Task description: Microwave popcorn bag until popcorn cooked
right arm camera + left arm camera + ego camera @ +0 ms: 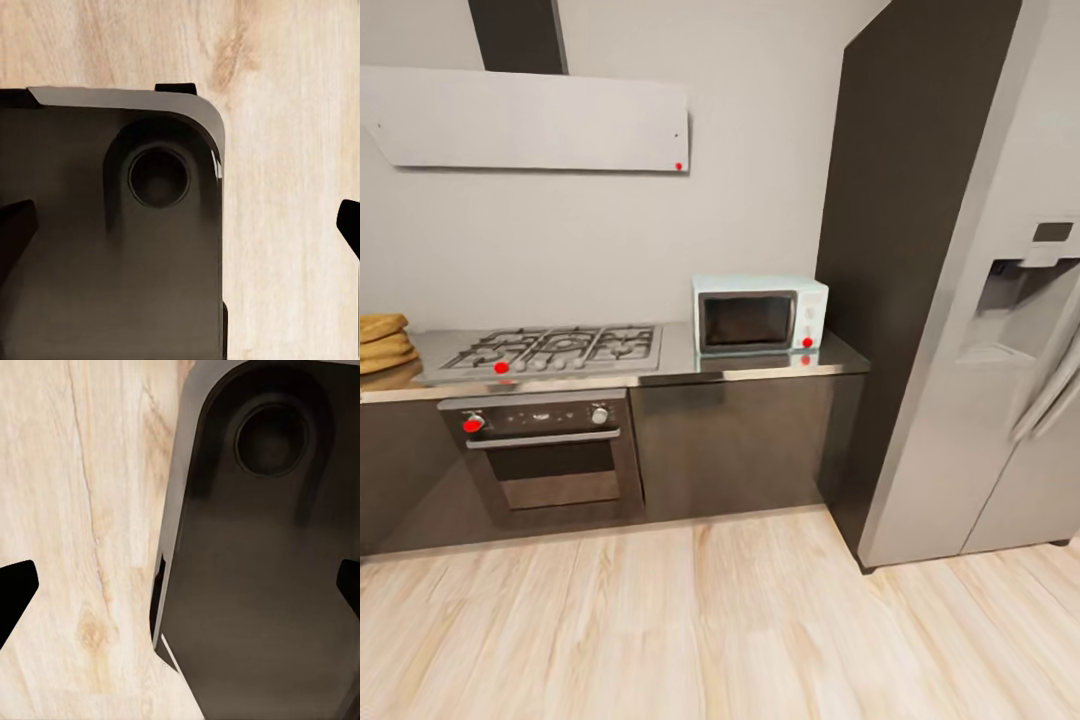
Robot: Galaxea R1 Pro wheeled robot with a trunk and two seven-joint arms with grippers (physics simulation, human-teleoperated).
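The pale mint-blue microwave (760, 314) stands with its dark glass door closed at the right end of the glossy grey countertop (840, 358), against the wall. At the picture's far left edge, the tan ringed folds of the popcorn bag (380, 342) rest on the countertop, partly cut off. In the left wrist view, my left gripper (180, 592) hangs open over the wooden floor and my dark base, nothing between its black fingertips (15, 589). My right gripper (180, 229) is likewise open and holds nothing.
A steel gas hob (555, 350) lies between bag and microwave, above a built-in dark oven (545, 455). A tall grey fridge (980, 300) stands right of the counter. Light wooden floor (720, 620) stretches in front of the cabinets. My dark base (97, 247) sits under both grippers.
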